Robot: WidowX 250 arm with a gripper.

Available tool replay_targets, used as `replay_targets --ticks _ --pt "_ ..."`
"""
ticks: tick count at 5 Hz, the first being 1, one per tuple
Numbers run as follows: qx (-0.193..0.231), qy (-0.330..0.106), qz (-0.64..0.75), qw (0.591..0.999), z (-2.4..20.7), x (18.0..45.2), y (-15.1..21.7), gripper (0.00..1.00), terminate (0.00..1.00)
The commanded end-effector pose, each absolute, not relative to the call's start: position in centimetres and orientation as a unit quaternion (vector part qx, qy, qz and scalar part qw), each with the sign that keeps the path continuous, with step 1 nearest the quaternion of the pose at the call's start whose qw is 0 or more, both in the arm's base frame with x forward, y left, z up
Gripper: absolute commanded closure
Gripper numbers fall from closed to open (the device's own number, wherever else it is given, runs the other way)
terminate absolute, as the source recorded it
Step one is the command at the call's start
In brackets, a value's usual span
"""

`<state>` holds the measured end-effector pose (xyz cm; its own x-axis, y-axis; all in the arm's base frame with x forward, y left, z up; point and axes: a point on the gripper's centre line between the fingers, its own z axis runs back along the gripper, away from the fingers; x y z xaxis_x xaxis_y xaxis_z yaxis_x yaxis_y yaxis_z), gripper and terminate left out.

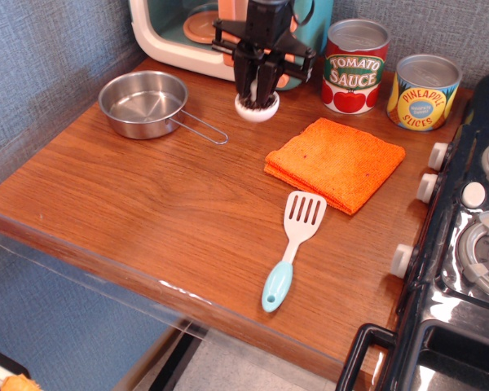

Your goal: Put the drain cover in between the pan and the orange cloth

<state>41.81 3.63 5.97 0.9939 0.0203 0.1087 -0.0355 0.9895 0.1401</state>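
Observation:
My black gripper (256,94) hangs down at the back of the wooden counter, its fingers closed around the knob of the small white drain cover (257,108). The cover is at or just above the counter surface; I cannot tell if it touches. The shiny steel pan (143,103) with its wire loop handle sits to the left of it. The folded orange cloth (336,162) lies to the right and nearer the front. The cover is between the two, toward the back.
A toy microwave (228,32) stands right behind the gripper. A tomato sauce can (355,65) and a pineapple can (424,91) stand at the back right. A white and teal spatula (293,245) lies in front of the cloth. A stove (464,236) with white knobs borders the right.

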Motion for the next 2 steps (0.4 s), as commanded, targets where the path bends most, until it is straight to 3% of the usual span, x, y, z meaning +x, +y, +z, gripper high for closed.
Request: replay_targets --ticks 1,2 --pt "0.092 -0.055 0.029 0.994 6.56 41.32 4.99 1.00 0.00" --pt "0.090 -0.045 0.032 0.994 6.24 41.22 4.98 0.00 0.00"
